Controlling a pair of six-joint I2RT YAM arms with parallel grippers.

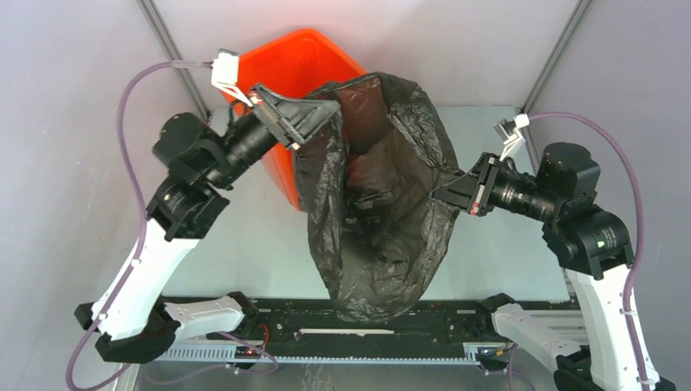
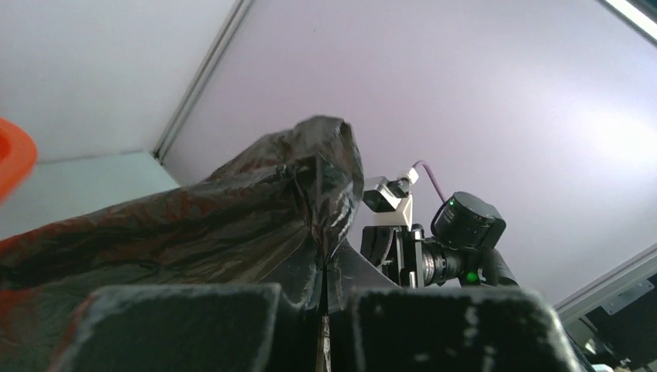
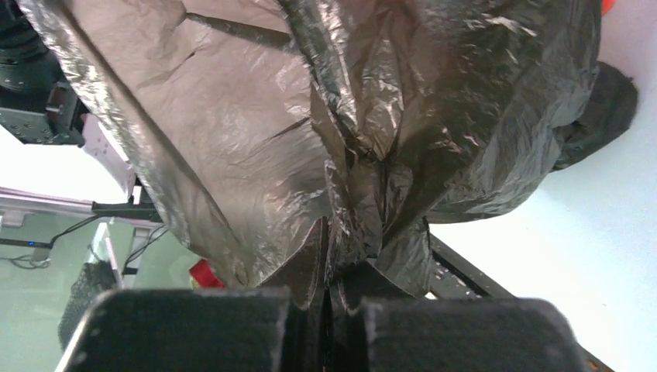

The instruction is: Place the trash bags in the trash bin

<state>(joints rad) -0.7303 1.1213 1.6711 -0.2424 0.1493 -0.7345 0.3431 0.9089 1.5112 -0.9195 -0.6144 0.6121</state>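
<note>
Our left gripper and right gripper are each clamped on the bag; we should lift its sagging bottom above the bin beyond the left gripper

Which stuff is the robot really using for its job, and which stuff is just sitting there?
For the job:
- black trash bag, pinched by the left gripper and the right gripper
- orange trash bin

Just there:
- table
- purple cables
</note>
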